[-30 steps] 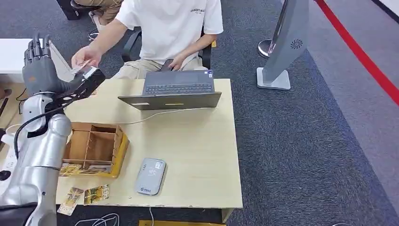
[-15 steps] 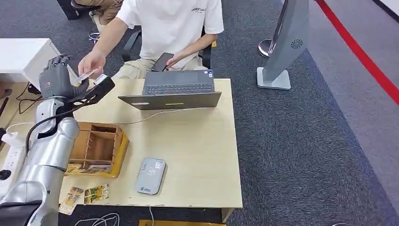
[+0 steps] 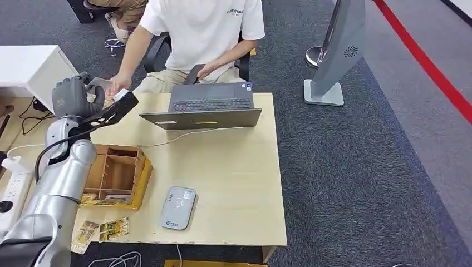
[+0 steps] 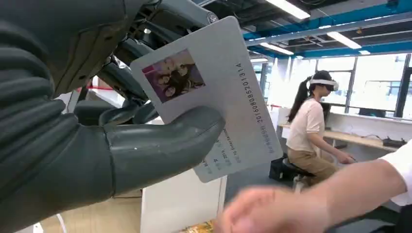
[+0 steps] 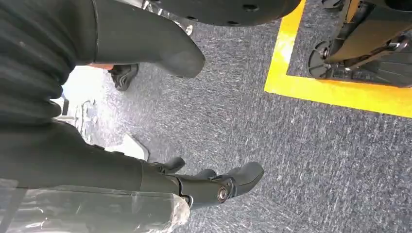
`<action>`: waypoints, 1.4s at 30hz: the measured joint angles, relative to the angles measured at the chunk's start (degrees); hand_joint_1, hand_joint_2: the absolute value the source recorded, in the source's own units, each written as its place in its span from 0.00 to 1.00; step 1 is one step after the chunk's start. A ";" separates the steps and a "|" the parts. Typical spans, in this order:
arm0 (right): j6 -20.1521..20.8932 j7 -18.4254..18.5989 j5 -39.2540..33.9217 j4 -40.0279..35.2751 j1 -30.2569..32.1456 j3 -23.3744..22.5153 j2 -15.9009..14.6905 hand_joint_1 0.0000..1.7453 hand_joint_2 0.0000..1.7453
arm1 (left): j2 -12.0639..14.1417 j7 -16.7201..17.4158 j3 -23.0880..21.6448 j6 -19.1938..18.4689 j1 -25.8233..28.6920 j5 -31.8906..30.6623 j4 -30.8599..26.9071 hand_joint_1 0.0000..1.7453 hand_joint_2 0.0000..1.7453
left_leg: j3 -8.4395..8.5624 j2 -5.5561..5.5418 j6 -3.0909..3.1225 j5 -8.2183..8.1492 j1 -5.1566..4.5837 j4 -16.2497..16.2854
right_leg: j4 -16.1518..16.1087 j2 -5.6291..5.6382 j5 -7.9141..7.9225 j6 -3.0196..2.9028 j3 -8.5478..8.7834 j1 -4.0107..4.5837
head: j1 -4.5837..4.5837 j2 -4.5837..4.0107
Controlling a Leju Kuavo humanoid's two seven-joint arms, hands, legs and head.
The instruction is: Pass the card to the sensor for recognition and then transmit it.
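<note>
One card: white card (image 4: pixel 214 97) pinched by left hand (image 3: pixel 72 97), upper left of frame.
Right hand (image 5: pixel 160 53): fingers apart, holding nothing.
Box (image 3: pixel 114 175): wooden compartments, contents unclear.

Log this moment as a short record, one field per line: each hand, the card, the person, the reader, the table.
left hand: raised at the table's far left corner, pinching the card
card: white, small photo and printed number showing
right hand: hanging over grey carpet, holding nothing
person's hand: reaching in beside the left hand
card reader: flat on the table near the front edge
table: also holds an open laptop and a wooden organiser
</note>
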 joint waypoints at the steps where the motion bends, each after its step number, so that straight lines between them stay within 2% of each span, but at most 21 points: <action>1: -0.09 0.00 0.07 0.00 0.00 0.00 0.04 0.00 1.00 | -0.15 -0.24 0.00 0.00 0.26 0.35 -0.31 1.00 1.00 | 0.00 0.00 0.00 0.00 0.00 0.00 | 0.00 0.00 0.00 0.00 0.00 0.00 | 0.00 0.00; 4: -0.20 0.40 0.48 0.00 0.01 -0.02 0.22 0.00 1.00 | -0.87 -1.44 0.00 0.55 3.22 1.93 -4.60 1.00 1.00 | 0.01 0.06 0.00 0.00 -0.01 0.00 | 0.00 0.07 0.00 0.00 0.00 -0.01 | -0.02 0.00; 7: -0.57 0.99 0.70 0.02 0.15 -0.24 0.42 0.00 1.00 | -2.19 -1.68 -0.70 1.55 9.65 1.95 -15.08 1.00 1.00 | 0.00 0.08 0.08 -0.06 -0.01 0.00 | -0.02 0.08 -0.02 0.02 -0.01 -0.01 | 0.00 0.00; 12: -0.79 0.99 0.64 0.07 0.59 -0.57 0.57 0.00 1.00 | -3.50 -0.81 -4.88 2.86 21.21 0.85 -33.41 1.00 1.00 | -0.05 0.09 0.15 -0.18 -0.02 0.00 | -0.07 0.08 -0.12 0.15 -0.02 -0.02 | 0.00 0.00; 15: -0.79 1.01 0.66 0.07 0.65 -0.68 0.57 0.00 1.00 | -3.63 -0.37 -5.86 2.86 24.30 0.77 -39.34 1.00 1.00 | -0.08 0.08 0.15 -0.18 -0.02 0.00 | -0.08 0.06 -0.12 0.15 -0.04 -0.02 | 0.02 0.00; 19: -0.79 1.01 0.72 0.07 0.67 -0.68 0.61 0.00 1.00 | -3.65 0.07 -6.30 2.84 25.73 0.94 -42.89 1.00 1.00 | -0.05 0.07 0.15 -0.15 -0.01 0.00 | -0.07 0.03 -0.10 0.14 -0.02 -0.01 | 0.02 0.00; 26: -0.79 1.05 0.70 0.07 0.67 -0.70 0.68 0.00 1.00 | -3.67 -0.37 -6.67 3.13 26.24 1.12 -45.12 1.00 1.00 | -0.05 0.06 0.14 -0.09 0.00 0.00 | -0.03 0.01 -0.07 0.11 0.01 -0.01 | 0.04 0.00; 28: -0.85 1.22 0.57 0.07 0.72 -0.85 0.70 0.00 1.00 | -3.67 -2.07 -7.46 4.79 28.56 1.09 -47.55 1.00 1.00 | -0.01 0.14 0.15 -0.11 -0.01 0.00 | -0.03 0.12 -0.08 0.11 0.00 -0.01 | -0.04 0.00; 31: -0.89 1.36 0.11 0.09 0.99 -1.66 0.72 0.00 1.00 | -3.61 -1.88 -10.53 5.55 34.20 -0.59 -52.23 1.00 1.00 | -0.04 0.13 0.19 -0.21 -0.02 0.00 | -0.06 0.10 -0.14 0.15 0.00 -0.02 | 0.02 0.00; 33: -0.94 1.33 -0.06 0.09 1.06 -2.01 0.74 0.00 1.00 | -3.41 -0.39 -12.40 4.70 37.65 -0.78 -53.27 1.00 1.00 | -0.05 0.13 0.29 -0.28 -0.02 0.00 | -0.08 0.10 -0.18 0.20 -0.01 -0.02 | 0.02 0.00; 36: -1.03 1.07 -0.06 0.09 1.07 -2.47 0.88 0.00 1.00 | -3.15 2.87 -14.12 0.67 40.90 -0.76 -52.65 1.00 1.00 | -0.06 0.13 0.32 -0.30 -0.02 0.00 | -0.11 0.08 -0.20 0.20 -0.01 -0.02 | 0.04 0.00; 40: -1.16 0.57 -0.09 0.07 1.06 -3.39 1.03 0.00 1.00 | -3.04 3.91 -14.47 -4.28 43.09 -0.24 -48.36 1.00 1.00 | -0.06 0.16 0.33 -0.31 -0.02 -0.01 | -0.10 0.08 -0.18 0.19 0.01 -0.02 | 0.02 0.00; 42: -1.05 0.61 -0.06 0.09 1.13 -3.65 1.01 0.00 1.00 | -3.06 4.18 -15.04 -5.22 44.73 -0.08 -46.68 1.00 1.00 | -0.04 0.17 0.33 -0.30 -0.01 -0.01 | -0.10 0.08 -0.17 0.19 0.01 -0.01 | 0.00 0.00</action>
